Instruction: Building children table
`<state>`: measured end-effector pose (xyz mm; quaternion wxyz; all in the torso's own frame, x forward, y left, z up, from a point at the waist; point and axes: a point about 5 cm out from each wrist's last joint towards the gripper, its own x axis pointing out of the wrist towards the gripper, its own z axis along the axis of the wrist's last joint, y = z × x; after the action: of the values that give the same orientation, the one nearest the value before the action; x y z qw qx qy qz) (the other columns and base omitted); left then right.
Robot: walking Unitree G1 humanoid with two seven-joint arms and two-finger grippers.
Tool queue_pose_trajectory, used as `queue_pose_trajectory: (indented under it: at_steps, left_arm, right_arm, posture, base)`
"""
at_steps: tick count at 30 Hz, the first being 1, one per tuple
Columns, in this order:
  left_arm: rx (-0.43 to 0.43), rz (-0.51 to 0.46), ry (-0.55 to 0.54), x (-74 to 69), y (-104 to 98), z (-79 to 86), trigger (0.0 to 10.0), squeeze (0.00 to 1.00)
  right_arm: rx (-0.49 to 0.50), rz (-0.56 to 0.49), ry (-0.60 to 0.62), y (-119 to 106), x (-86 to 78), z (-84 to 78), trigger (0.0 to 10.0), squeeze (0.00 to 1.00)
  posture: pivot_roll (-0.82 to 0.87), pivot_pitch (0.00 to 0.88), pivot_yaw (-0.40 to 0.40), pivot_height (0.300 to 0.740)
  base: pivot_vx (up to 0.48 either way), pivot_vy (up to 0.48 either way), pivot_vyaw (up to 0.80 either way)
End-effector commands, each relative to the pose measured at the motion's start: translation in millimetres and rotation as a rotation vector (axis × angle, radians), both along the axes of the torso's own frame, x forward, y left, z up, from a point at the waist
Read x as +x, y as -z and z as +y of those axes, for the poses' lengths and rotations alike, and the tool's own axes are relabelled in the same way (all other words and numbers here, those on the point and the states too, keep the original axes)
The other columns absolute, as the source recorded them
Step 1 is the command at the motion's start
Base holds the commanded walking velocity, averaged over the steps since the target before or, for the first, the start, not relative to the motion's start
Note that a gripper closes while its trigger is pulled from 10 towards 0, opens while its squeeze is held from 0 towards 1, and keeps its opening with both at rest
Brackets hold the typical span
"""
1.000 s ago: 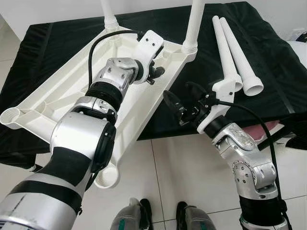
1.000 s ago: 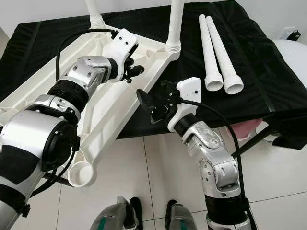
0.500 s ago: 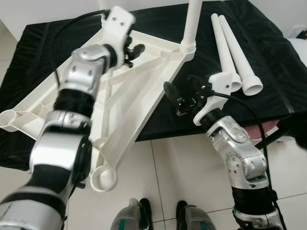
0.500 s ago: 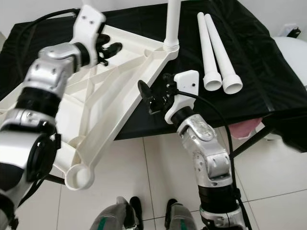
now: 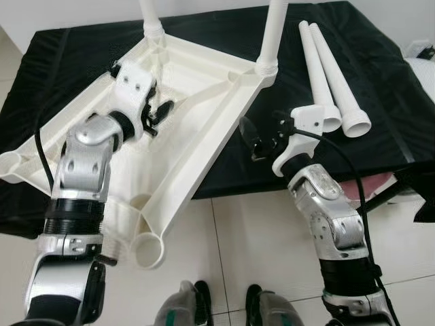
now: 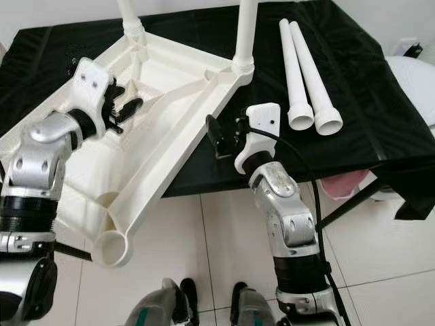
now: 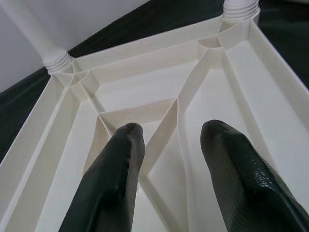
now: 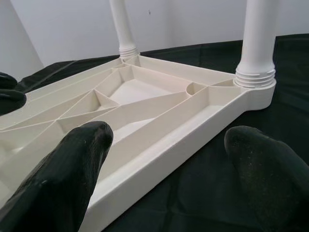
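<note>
On black-draped worktop [image 5: 380,88], upturned white tabletop [image 5: 197,102] w/ two legs fitted looks stiff, light, slick, best gripped by rib/rim; two loose legs [image 5: 329,75] beside; left end effector [image 5: 158,113] & right end effector [image 5: 253,139] both apart, empty.

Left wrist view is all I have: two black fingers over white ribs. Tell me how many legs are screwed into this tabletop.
Observer: Two white legs stand screwed into the far corners of the upside-down tabletop.
Operator: Report the spare legs.
Observer: Two loose legs lie side by side on the black cloth, to the right of the tabletop.
Operator: Give me the right tool.
Observer: The right tool is open, beside the tabletop's right edge, holding nothing.
</note>
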<state>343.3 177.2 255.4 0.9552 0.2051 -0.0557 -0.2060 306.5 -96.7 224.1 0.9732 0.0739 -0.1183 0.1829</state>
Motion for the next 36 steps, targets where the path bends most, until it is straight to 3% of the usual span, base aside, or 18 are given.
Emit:
queue_pose_trajectory:
  at_steps: [1,6,8,18,27,36]
  left_arm:
    - [0.002,-0.024,-0.054,-3.4,2,4.1,10.0,0.00]
    - [0.014,0.006,-0.058,-12.6,16,11.3,10.0,0.00]
    - [0.029,0.056,-0.084,-21.5,33,23.0,10.0,0.00]
    - [0.074,0.152,-0.133,-33.4,57,41.7,10.0,0.00]
    - [0.131,0.174,-0.125,-34.7,57,47.1,10.0,0.00]
    - [0.186,0.193,-0.159,-31.0,55,58.1,10.0,0.00]
  right_arm:
    - [0.001,0.008,-0.005,3,0.5,4.8,10.0,0.00]
    - [0.010,0.027,-0.023,7,2.1,16.5,10.0,0.00]
    - [0.014,0.057,-0.039,13,7.2,28.0,10.0,0.00]
    - [-0.048,0.056,-0.045,9,21.9,41.8,10.0,0.00]
    - [-0.231,0.072,-0.121,9,31.3,55.5,10.0,0.00]
    - [-0.310,0.086,-0.165,13,34.2,54.1,10.0,0.00]
  posture:
    - [0.00,0.168,0.017,0.740]
    - [0.01,0.165,0.003,0.740]
    - [0.02,0.166,-0.010,0.740]
    - [0.03,0.175,-0.011,0.740]
    - [0.02,0.189,0.001,0.740]
    - [0.02,0.205,0.004,0.740]
  base:
    - [0.000,0.000,0.00]
    - [0.000,0.000,0.00]
    - [0.000,0.000,0.00]
    - [0.000,0.000,0.00]
    - [0.000,0.000,0.00]
    - [0.000,0.000,0.00]
